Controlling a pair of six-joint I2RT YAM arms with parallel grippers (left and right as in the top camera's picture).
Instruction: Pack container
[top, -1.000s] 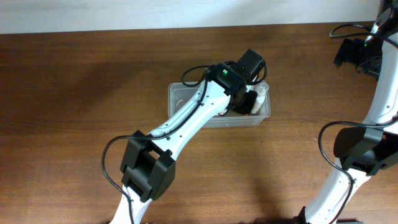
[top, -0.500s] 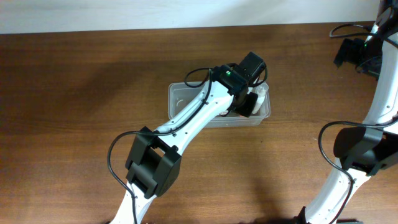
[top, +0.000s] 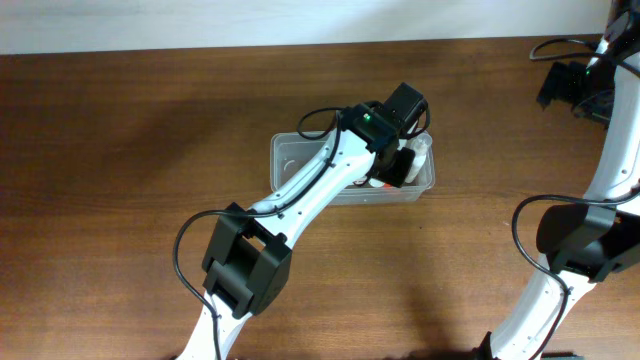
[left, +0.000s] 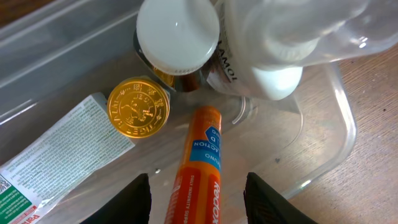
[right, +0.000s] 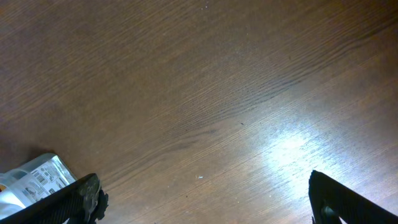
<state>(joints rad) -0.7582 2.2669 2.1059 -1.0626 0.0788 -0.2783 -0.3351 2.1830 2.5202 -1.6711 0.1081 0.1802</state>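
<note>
Above container (top: 284, 153), left claw (left: 198, 200): stood spread, empty.
Container handling: judged light, flexible, slick; rim suited grasping.
Right claw (right: 205, 208): spread, empty.

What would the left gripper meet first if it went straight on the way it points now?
Most likely the orange tube lying in the container, directly between the open fingers of the left gripper. How far below them it lies is unclear.

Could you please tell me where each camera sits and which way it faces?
Overhead: above the table, facing straight down; the left arm and right arm show.
Left wrist: facing down into the container; its jaws flank an orange tube.
Right wrist: facing the tabletop; its jaws at bottom corners.
Overhead and left wrist share the container.
</note>
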